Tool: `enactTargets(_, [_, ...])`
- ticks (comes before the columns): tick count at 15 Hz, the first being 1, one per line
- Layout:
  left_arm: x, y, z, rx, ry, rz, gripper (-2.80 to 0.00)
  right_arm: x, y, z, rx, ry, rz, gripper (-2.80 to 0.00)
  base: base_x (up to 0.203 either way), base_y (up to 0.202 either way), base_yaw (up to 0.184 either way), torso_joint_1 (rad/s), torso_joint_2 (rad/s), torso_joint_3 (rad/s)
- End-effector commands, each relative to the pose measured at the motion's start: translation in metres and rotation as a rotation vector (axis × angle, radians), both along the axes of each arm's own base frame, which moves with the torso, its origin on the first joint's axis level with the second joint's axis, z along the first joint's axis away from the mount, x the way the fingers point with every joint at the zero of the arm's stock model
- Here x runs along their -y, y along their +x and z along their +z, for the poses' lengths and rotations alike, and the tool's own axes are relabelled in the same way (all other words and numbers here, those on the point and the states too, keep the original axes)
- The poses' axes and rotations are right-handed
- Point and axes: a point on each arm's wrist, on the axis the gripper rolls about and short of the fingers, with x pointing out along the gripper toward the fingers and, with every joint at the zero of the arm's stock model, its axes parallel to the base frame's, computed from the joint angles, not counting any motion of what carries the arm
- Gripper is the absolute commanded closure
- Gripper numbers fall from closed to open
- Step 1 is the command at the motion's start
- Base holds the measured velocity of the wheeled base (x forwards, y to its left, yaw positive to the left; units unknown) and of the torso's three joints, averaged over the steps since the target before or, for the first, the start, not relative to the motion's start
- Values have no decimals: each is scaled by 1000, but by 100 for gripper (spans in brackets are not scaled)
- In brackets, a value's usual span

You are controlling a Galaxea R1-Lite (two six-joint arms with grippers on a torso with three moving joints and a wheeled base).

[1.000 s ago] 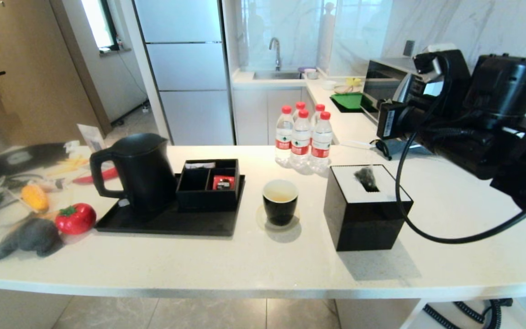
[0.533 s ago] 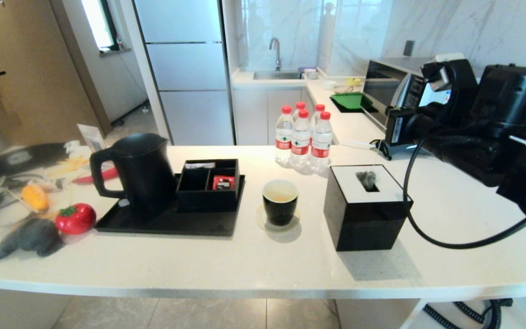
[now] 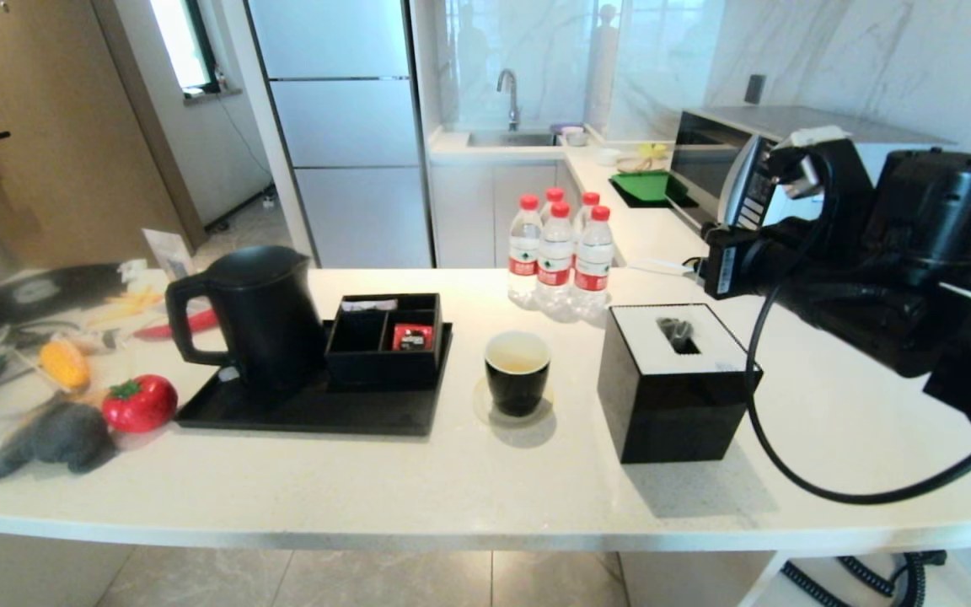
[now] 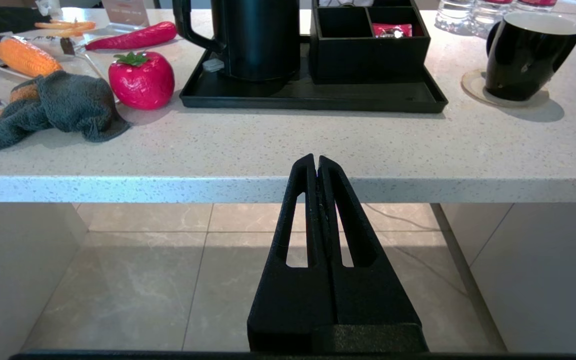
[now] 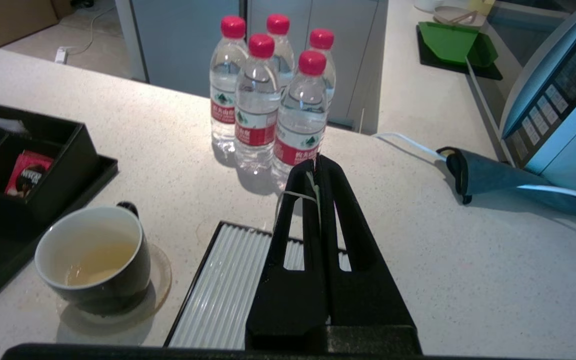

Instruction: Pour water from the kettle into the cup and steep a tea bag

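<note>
Right gripper hovering above tissue box, jaws clenched on tea bag string; bag hidden. Cup sitting beside box. Risk: string slipping, bag snagging slot. Left gripper clenched, parked just off tabletop edge.

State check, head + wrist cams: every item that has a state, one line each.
kettle: upright on tray, lid closed.
cup: upright on coaster, shallow pale liquid inside.
tea bag: at tissue box slot, outside cup; string in right gripper.
bottles: five, upright, capped.
left gripper: shut, empty, just off counter edge.
right gripper: shut on string, above tissue box.
</note>
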Motion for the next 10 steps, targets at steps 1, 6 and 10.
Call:
enactTargets(1, [0, 0, 0, 0, 0, 0, 0, -1, -6, -14, -21, -11, 8, 0, 0, 0, 0, 0, 0, 0])
enactTargets(6, [0, 0, 0, 1, 0, 0, 0, 0, -7, -25, -40, -17, 10, 0, 0, 0, 0, 0, 0, 0])
enactTargets(10, [0, 0, 0, 1, 0, 0, 0, -1, -5, -27, -45, -20, 10, 0, 0, 0, 0, 0, 0, 0])
